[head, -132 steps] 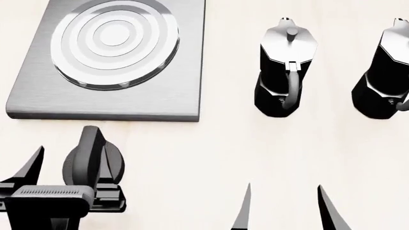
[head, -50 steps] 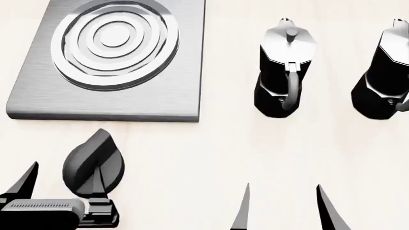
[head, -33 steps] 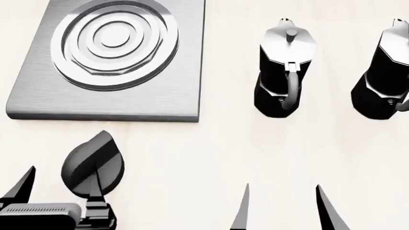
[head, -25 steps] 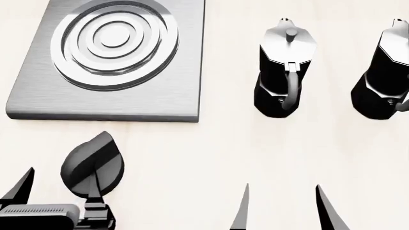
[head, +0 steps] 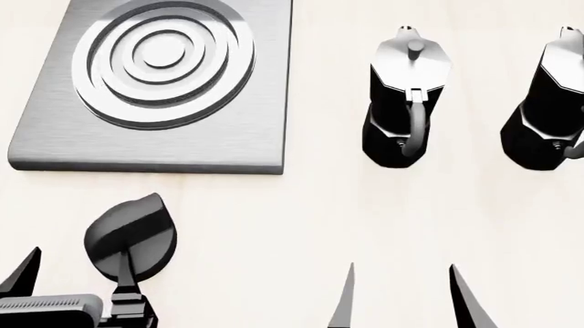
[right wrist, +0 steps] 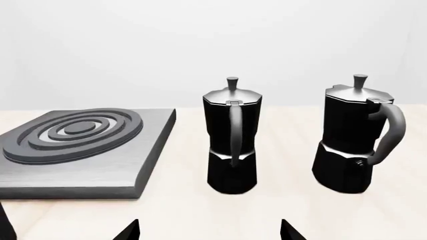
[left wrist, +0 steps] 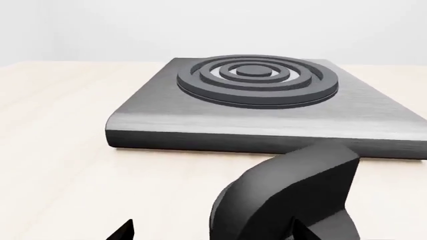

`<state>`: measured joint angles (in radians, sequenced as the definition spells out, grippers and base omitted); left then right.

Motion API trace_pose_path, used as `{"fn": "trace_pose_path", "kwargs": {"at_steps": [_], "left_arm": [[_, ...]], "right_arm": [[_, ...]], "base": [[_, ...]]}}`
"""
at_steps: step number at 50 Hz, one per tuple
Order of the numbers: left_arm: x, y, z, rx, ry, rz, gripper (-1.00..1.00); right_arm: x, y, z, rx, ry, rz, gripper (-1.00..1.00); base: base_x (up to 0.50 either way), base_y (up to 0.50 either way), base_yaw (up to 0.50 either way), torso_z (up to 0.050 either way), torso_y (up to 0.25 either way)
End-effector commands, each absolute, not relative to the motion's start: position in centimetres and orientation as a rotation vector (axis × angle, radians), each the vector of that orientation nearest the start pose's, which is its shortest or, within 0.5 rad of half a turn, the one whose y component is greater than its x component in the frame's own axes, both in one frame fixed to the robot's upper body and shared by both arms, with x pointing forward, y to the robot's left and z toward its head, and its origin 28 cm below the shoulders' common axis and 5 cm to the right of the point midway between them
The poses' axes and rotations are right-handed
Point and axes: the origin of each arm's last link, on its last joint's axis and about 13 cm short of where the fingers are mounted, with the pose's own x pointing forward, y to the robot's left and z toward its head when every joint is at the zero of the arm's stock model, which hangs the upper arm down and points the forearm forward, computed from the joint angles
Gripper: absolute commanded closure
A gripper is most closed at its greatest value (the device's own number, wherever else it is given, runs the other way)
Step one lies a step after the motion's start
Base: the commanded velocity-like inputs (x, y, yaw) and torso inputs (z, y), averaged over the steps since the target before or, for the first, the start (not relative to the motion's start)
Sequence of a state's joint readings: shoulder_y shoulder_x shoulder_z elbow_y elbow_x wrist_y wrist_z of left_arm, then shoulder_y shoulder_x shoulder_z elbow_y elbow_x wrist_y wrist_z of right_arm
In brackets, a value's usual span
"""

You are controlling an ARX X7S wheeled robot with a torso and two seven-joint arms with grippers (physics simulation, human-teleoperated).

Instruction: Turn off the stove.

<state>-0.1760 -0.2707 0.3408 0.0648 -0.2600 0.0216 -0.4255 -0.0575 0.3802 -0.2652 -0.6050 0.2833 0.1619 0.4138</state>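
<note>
My left claw point(head: 73, 273) sits low at the near edge of the bench point(head: 301, 219), its two fingers spread wide apart, holding nothing. One fingertip lies over the near part of the knob point(head: 130, 236) in the head view; the other stands well off to the outer side, so the knob is not squarely between them. I cannot tell from this angle whether that inner finger touches the knob or only hangs above it. In the left wrist view the knob point(left wrist: 287, 200) fills the near foreground, its ridge slanted rather than square to the stove's front edge, which I read as a knob turned away from its start position.

The knob stands on the bench just in front of the stove point(head: 155, 130), apart from it, near its front edge and toward the left side. The stove itself is a flat grey plate with a ringed burner point(head: 163, 58), bare of any pot.

My right claw point(head: 401, 301) idles near the bench's front edge, fingers apart and empty, kept clear since one arm is enough for a knob.

The two moka pots point(head: 408, 96) point(head: 546, 102) stand upright side by side to the right of the stove, well away from the knob, so neither crowds the left arm's reach.
</note>
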Motion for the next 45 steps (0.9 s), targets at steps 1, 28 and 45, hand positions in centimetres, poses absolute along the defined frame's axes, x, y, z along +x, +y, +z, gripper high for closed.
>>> {"fn": "trace_pose_path", "kwargs": {"at_steps": [1,28,45], "left_arm": [[23.77,20.70,4.89,-0.019,-0.114,0.131,-1.00],[23.94,21.13,5.02,-0.033,-0.104,0.159,-1.00],[24.33,21.40,4.78,-0.033,-0.095,0.169,-1.00]], "right_arm": [[17.67,-9.66,10.71,0.020,-0.267,0.025,-1.00],[17.68,-9.60,10.66,0.018,-0.265,0.026,-1.00],[17.73,-9.56,10.55,0.017,-0.264,0.028,-1.00]], "base": [[0.00,0.00,0.00,0.000,0.000],[0.00,0.00,0.00,0.000,-0.001],[0.00,0.00,0.00,-0.001,-0.002]]}}
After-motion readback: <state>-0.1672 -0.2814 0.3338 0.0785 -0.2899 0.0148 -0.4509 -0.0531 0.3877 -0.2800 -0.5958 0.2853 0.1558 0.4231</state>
